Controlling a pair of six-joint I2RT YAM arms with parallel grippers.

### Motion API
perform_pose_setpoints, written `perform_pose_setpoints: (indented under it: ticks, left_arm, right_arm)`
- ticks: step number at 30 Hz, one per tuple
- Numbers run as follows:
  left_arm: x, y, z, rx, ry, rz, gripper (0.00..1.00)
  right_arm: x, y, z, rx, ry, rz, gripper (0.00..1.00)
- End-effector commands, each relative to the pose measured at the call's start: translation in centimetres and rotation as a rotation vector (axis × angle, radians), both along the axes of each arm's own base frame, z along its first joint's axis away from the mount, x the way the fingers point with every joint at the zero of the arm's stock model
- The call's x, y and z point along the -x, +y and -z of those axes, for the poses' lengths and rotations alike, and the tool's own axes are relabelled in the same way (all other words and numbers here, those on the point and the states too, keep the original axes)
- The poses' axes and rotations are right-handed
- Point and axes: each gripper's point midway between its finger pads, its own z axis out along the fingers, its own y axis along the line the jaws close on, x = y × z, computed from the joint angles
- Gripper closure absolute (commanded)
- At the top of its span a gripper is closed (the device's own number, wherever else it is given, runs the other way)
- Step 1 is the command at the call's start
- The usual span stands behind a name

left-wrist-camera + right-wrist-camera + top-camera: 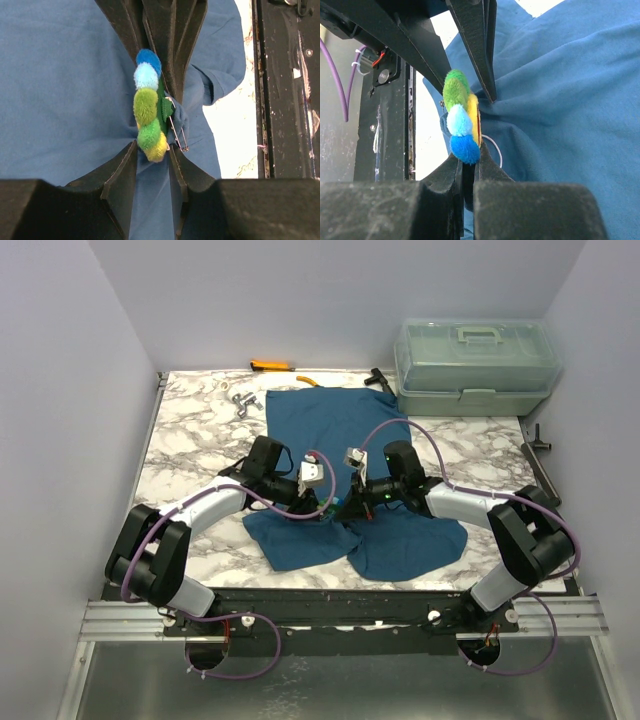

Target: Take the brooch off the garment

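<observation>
The brooch (pixel 148 112) is a row of fuzzy balls, blue, pale blue, green and yellow, pinned by a safety pin (pixel 177 132) to a raised fold of the dark teal garment (pixel 330 430). My two grippers meet nose to nose at it (pixel 338 502). My right gripper (pixel 469 162) is shut on the blue end of the brooch (pixel 462 125). My left gripper (pixel 153 150) has its jaws apart, straddling the yellow-green end, with cloth showing between the fingers. In the right wrist view the left fingers (pixel 477 50) come in from above.
A clear plastic box (pixel 475 365) stands at the back right. An orange-handled tool (pixel 270 366), small metal bits (pixel 243 402) and a black tool (pixel 380 380) lie along the back. The black base rail (pixel 285 100) runs close beside the grippers.
</observation>
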Motion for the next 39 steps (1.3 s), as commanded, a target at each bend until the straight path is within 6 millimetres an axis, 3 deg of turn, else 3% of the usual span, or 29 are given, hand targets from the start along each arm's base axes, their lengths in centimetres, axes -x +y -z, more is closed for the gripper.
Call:
perform_pose_setpoints:
  ticks: [1, 5, 7, 12, 18, 26, 39]
  left_arm:
    - [-1.1, -1.1, -1.5, 0.042, 0.001, -0.024, 0.67]
    - [-1.7, -1.6, -1.9, 0.063, 0.024, -0.059, 0.68]
    - [-1.9, -1.4, -1.7, 0.051, 0.004, -0.061, 0.63]
    - [-1.3, 0.4, 0.1, -0.040, -0.043, -0.032, 0.53]
    - [-0.5, 1.4, 1.2, -0.086, -0.038, -0.029, 0.51]
    - [-0.6, 0.3, -0.4, -0.041, -0.013, -0.022, 0.51]
    - [-1.7, -1.5, -1.0, 0.007, 0.018, -0.062, 0.52]
  right_arm:
    - [-0.1, 0.5, -0.4, -0.021, -0.007, -0.018, 0.99]
    - [0.0, 0.5, -0.2, -0.019, -0.004, -0.017, 0.99]
    - [-0.1, 0.5, -0.2, -0.018, -0.006, -0.016, 0.99]
    - [-0.3, 0.5, -0.7, -0.019, -0.022, -0.009, 0.99]
    - [-0.5, 0.5, -0.7, -0.015, -0.019, 0.006, 1.00]
    - [-0.8, 0.5, 0.1, 0.004, 0.000, 0.020, 0.99]
    - [-0.7, 0.6, 0.0, -0.007, 0.011, 0.018, 1.00]
